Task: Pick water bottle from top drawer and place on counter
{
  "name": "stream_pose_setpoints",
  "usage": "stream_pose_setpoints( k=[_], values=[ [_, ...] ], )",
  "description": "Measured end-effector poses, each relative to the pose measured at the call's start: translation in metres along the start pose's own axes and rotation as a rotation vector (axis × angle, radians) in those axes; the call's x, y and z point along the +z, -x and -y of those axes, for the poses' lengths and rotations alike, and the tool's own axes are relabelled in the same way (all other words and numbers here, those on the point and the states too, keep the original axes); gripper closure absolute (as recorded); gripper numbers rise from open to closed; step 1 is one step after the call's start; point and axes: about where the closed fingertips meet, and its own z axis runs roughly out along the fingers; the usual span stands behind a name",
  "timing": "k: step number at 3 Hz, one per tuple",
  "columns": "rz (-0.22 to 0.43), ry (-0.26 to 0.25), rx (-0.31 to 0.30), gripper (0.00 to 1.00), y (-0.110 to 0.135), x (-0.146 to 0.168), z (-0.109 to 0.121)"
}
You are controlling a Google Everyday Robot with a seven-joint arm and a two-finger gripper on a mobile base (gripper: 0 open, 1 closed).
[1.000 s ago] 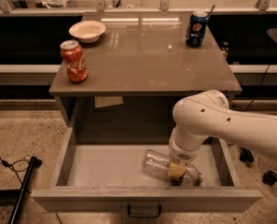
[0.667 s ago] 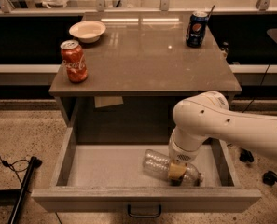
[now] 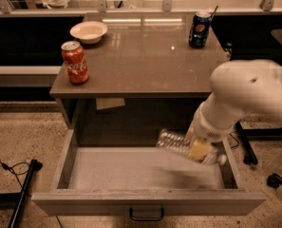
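The water bottle (image 3: 174, 143) is clear and ribbed. It lies on its side in the air above the right part of the top drawer's pale floor (image 3: 117, 171), cap end to the right. My gripper (image 3: 200, 150) reaches down from the white arm at the right and is shut on the bottle's middle, holding it clear of the floor, with a shadow below it. The drawer is pulled fully out, and its front panel (image 3: 145, 203) carries a dark handle (image 3: 146, 216). The glossy counter (image 3: 140, 61) is above and behind.
On the counter stand a red cola can (image 3: 75, 62) at the front left, a white bowl (image 3: 88, 31) at the back left and a dark blue Pepsi can (image 3: 199, 29) at the back right. A dark stand leg (image 3: 24, 189) lies on the floor at the left.
The gripper has risen with the bottle. The bottle, which lay on the drawer floor at the right, now hangs above it, and the arm has swung up and to the right.
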Motion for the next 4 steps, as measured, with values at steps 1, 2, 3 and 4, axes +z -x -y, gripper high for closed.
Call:
stream_pose_setpoints(
  k=[1, 2, 3, 4],
  values=[
    [0.041, -0.074, -0.043, 1.00, 0.001, -0.072, 0.027],
    [-0.010, -0.137, -0.105, 1.00, 0.022, -0.122, 0.070],
    [-0.095, -0.198, -0.190, 1.00, 0.059, -0.155, 0.118],
    [-0.133, -0.207, -0.254, 1.00, 0.093, -0.166, 0.153]
  ],
)
